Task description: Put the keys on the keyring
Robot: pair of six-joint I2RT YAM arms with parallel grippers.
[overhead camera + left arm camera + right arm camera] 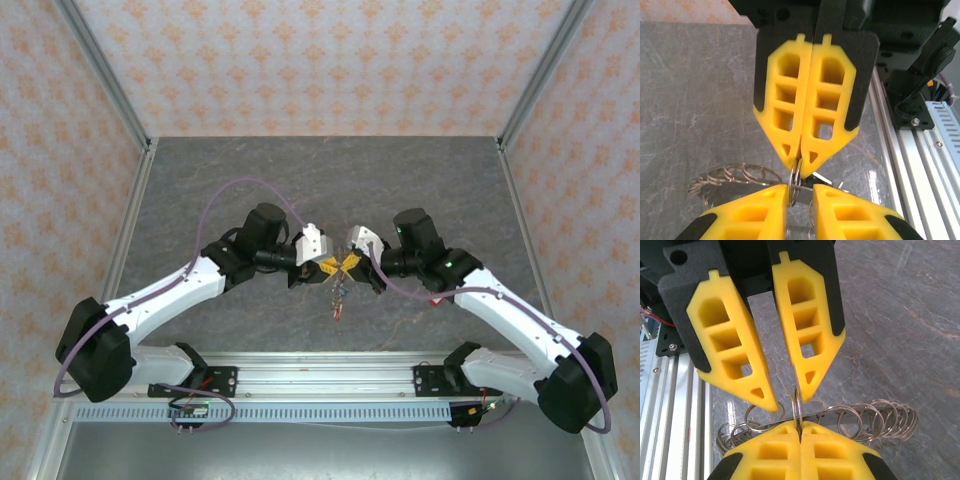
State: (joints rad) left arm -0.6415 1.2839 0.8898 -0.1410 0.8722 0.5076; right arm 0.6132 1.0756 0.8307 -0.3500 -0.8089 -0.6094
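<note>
While I'm pinching the keyring (796, 402) edge-on in the right fingers (770, 450), the left fingers (735, 350) are straddling it, slightly parted.

Two pincers: left pincer (787, 401), right pincer (800, 426). One keyring (860, 416). Keys (339, 298) bunched, count unreadable.

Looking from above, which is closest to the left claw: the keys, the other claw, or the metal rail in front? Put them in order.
From the left gripper, in the top view:
1. the right gripper, tip to tip on its right.
2. the keys, just below the meeting tips.
3. the rail, far off at the bottom.
</note>
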